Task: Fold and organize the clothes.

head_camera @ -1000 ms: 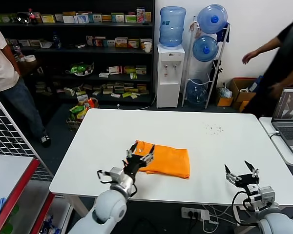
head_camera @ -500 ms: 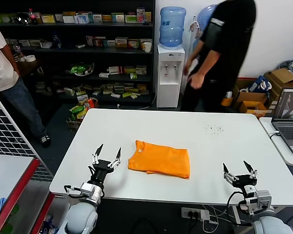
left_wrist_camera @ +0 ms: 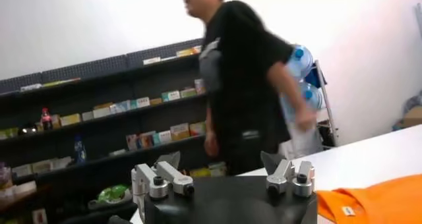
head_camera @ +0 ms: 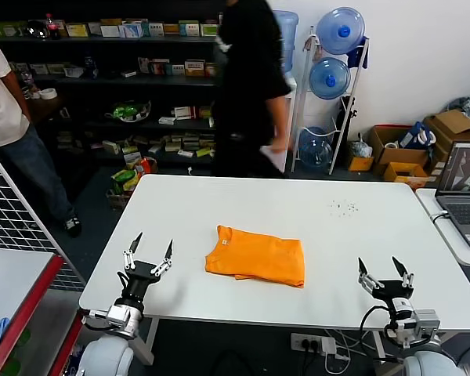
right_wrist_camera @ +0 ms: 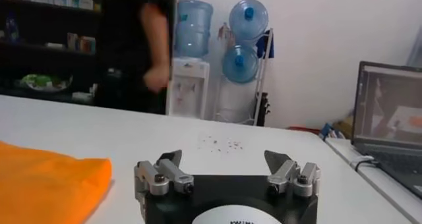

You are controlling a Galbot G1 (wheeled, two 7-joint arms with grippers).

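Orange T-shirt (head_camera: 256,256) lies folded in a flat rectangle on the white table (head_camera: 337,235), mid-front, same spot as before. Left gripper (head_camera: 148,258) has pulled back further toward the table's near left corner, now well apart from the shirt; fingers wide, holding nothing. Right gripper (head_camera: 385,273) stays parked at the near right edge, fingers spread wide, empty. Person in black (head_camera: 247,86) has walked across behind the table. Laptop (head_camera: 464,196) is cut off at the right edge.
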